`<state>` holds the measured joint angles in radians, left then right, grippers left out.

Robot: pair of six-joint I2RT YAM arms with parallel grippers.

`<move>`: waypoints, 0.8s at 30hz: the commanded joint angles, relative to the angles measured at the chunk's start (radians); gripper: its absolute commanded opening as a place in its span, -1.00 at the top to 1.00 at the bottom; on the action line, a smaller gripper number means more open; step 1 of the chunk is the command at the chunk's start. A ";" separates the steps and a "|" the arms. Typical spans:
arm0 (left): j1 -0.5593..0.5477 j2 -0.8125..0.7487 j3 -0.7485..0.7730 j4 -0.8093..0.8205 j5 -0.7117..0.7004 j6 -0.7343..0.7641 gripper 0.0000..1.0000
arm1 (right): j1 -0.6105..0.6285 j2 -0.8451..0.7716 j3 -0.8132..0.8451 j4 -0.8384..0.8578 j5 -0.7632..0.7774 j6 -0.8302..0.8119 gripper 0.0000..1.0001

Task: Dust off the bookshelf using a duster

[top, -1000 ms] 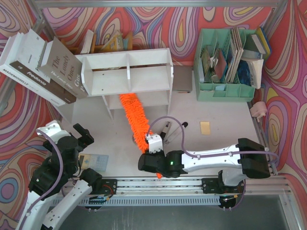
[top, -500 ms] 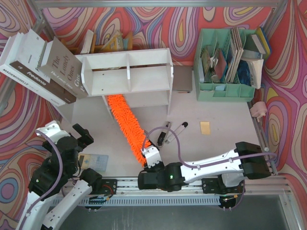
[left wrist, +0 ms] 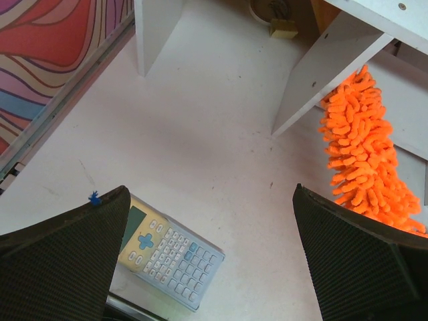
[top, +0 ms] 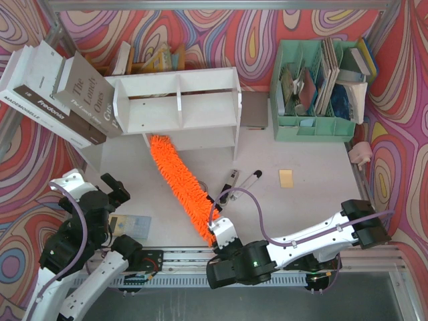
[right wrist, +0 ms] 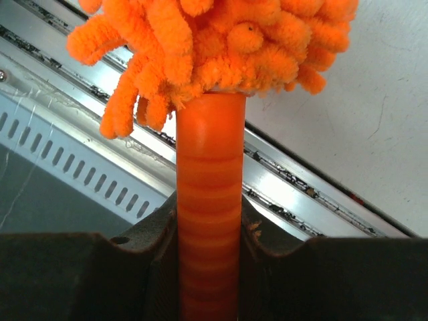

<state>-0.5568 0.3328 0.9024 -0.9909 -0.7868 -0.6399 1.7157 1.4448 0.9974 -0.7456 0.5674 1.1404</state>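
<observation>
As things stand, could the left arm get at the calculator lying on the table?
Probably yes. The left end effector is open close by the calculator, which lies flat with nothing on it; the duster lies well off to one side.

Both arms have white shells and black joints, each with a lilac cable: the right arm (top: pixel 307 234) above the metal rail (top: pixel 180 255), the left arm (top: pixel 73 234) at the rail's left end. The left gripper (left wrist: pixel 210 194) has black, finely textured pads (left wrist: pixel 60 254).
</observation>
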 commanded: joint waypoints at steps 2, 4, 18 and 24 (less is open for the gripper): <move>-0.006 -0.002 0.005 -0.020 -0.028 -0.006 -0.97 | 0.006 -0.013 0.074 -0.049 0.154 0.014 1.00; -0.006 -0.002 0.005 -0.020 -0.029 -0.006 -0.96 | 0.006 -0.017 0.110 -0.081 0.195 0.017 1.00; -0.006 -0.002 0.005 -0.020 -0.029 -0.005 -0.97 | 0.009 -0.038 0.033 -0.059 0.150 0.025 1.00; -0.005 0.004 0.006 -0.018 -0.027 -0.004 -0.97 | 0.009 0.018 0.004 -0.047 0.104 0.032 1.00</move>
<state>-0.5568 0.3328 0.9024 -0.9936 -0.7940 -0.6407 1.7164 1.4410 1.0145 -0.7959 0.6514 1.1549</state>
